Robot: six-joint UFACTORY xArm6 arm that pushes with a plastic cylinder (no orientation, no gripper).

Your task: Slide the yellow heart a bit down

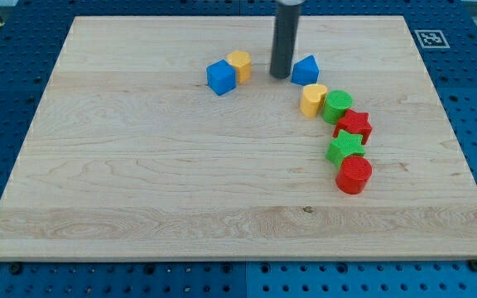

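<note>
The yellow heart (312,99) lies right of the board's centre, touching a green round block (336,106) on its right. My tip (281,76) is the lower end of a dark rod coming down from the view's top. It stands up and to the left of the yellow heart, apart from it, and just left of a blue block (305,69). A second yellow block (240,64) sits left of the tip, touching a blue cube (220,77).
Below the green round block a red star (354,125), a green star (344,148) and a red cylinder (354,175) form a curved chain toward the view's bottom right. The wooden board (139,182) lies on a blue perforated table.
</note>
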